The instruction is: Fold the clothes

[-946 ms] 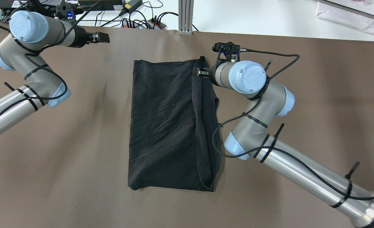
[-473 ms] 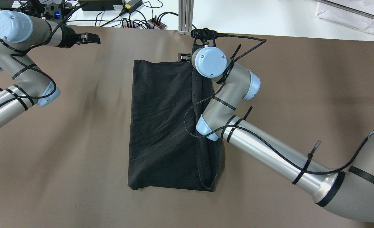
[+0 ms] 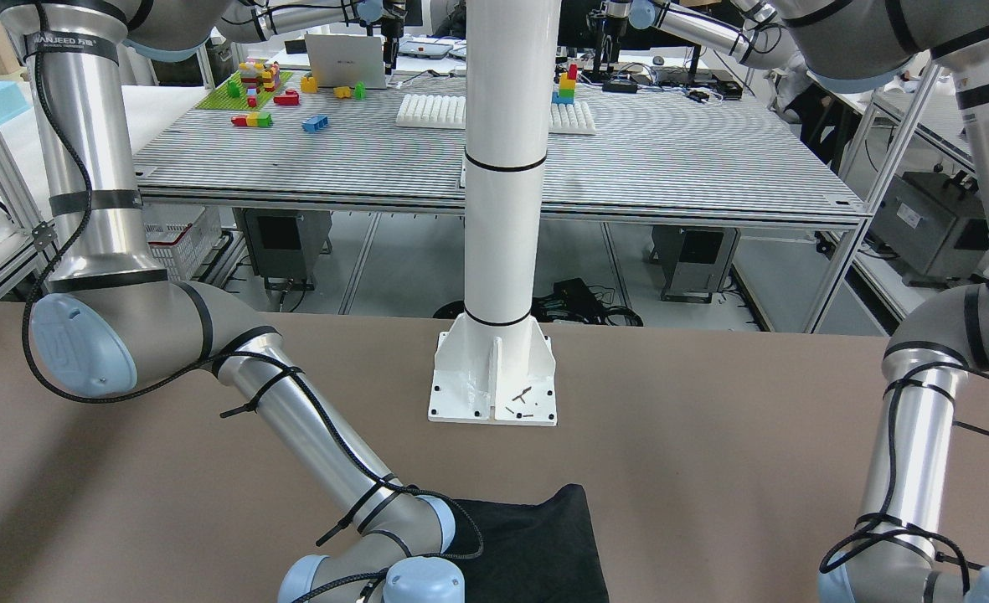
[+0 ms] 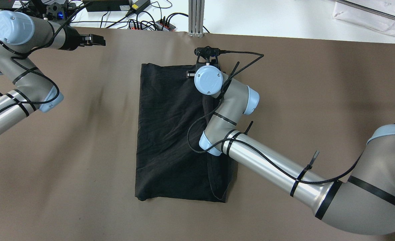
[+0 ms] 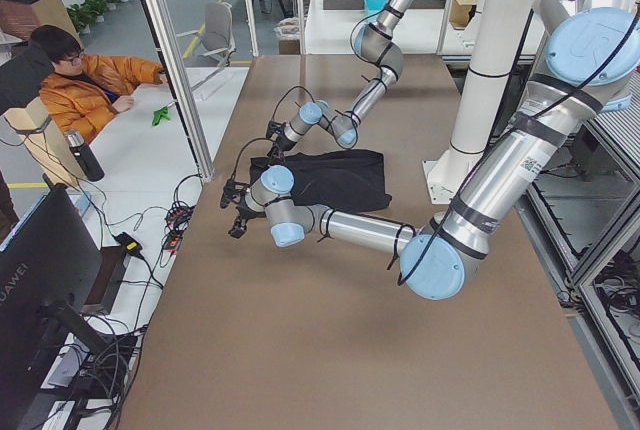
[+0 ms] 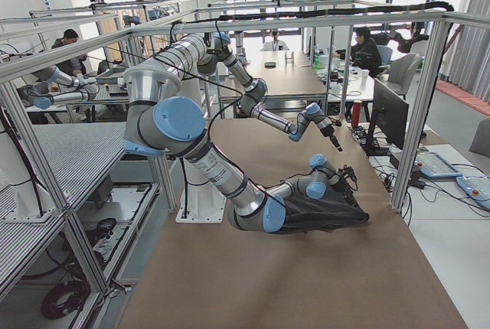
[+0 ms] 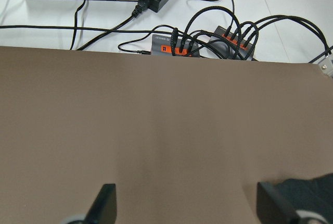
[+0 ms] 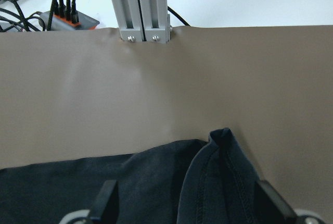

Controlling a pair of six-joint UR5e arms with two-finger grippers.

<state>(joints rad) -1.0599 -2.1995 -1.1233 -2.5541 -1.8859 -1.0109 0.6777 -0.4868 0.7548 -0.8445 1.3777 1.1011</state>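
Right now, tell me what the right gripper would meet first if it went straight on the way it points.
Most likely the black garment: its raised hemmed fold lies straight ahead of the right gripper, between the open fingers. How far off is unclear.

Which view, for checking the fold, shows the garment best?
Overhead exterior: nearly all the garment shows, right arm over part. Front-facing catches one end; side views show it small; right wrist, just an edge.

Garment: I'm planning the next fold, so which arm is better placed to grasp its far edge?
Right. The right gripper, open, is over the far edge of the garment, beside its raised hem; the left gripper hangs over bare table, well off the cloth.
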